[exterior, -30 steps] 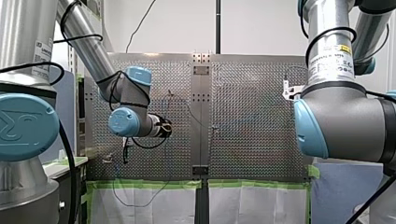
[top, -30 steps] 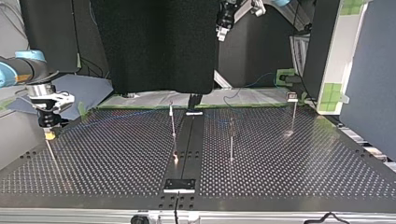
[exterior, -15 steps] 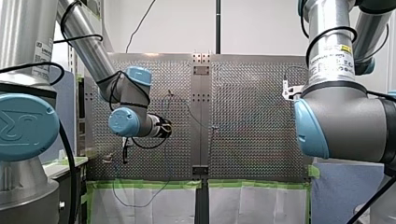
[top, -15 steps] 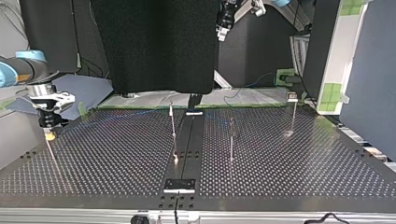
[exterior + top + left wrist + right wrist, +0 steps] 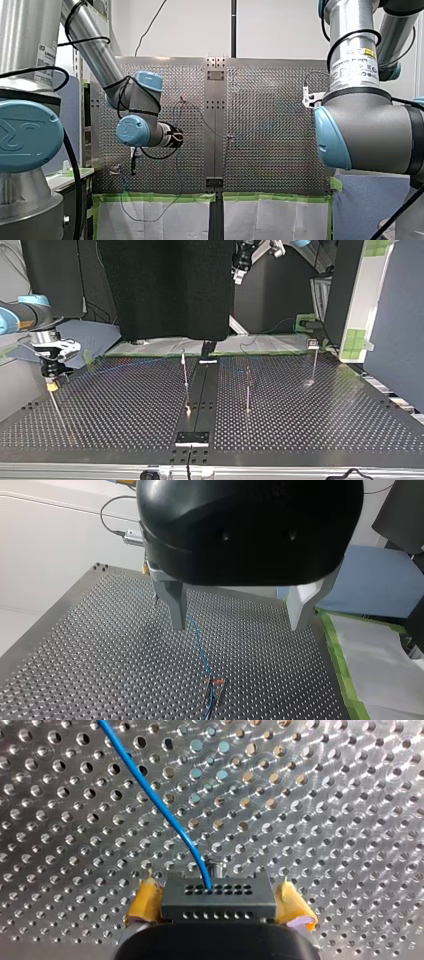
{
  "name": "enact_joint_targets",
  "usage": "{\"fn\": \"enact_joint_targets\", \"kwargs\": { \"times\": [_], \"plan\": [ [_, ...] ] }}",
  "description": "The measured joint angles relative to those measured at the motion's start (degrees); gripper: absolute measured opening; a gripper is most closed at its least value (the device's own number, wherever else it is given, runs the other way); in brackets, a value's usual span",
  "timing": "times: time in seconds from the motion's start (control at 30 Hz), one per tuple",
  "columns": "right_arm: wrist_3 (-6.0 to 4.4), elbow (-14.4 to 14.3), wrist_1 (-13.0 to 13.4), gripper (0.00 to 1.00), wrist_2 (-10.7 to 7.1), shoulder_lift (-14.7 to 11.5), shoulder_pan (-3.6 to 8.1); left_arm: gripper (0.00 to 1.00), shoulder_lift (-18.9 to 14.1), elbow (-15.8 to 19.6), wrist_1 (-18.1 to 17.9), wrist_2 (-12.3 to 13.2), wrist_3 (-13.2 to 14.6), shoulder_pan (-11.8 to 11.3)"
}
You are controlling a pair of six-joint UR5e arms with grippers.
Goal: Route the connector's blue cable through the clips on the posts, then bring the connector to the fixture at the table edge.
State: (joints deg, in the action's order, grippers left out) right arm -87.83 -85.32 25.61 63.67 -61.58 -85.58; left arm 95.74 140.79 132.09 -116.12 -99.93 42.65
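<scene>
Evidently my right gripper (image 5: pixel 220 906) clamps the connector (image 5: pixel 218 895) between its yellow pads (image 5: pixel 145 905), low over the table (image 5: pixel 325 820), so the blue cable (image 5: pixel 165 815) trails free toward the posts (image 5: pixel 185 372). My left gripper (image 5: pixel 239 610) hangs spread and empty above the cable's run, ready to guide it. Whether the cable is threaded at any post is too fine to tell.

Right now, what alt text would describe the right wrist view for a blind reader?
A dark connector is clamped between the yellow pads of my right gripper; a blue cable runs from it across the perforated table.
</scene>
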Motion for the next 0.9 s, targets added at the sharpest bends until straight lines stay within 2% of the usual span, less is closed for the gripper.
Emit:
{"fn": "enact_joint_targets", "kwargs": {
  "times": [0.7,0.9],
  "plan": [
    [-0.01,0.01,0.13,1.00,1.33,0.00,-0.03,1.00,0.00,0.04,0.19,-0.13,0.00,0.00],
    [-0.01,-0.03,0.01,1.00,2.28,0.00,0.09,1.00,0.00,0.02,0.24,-0.15,0.00,0.00]
  ]
}}
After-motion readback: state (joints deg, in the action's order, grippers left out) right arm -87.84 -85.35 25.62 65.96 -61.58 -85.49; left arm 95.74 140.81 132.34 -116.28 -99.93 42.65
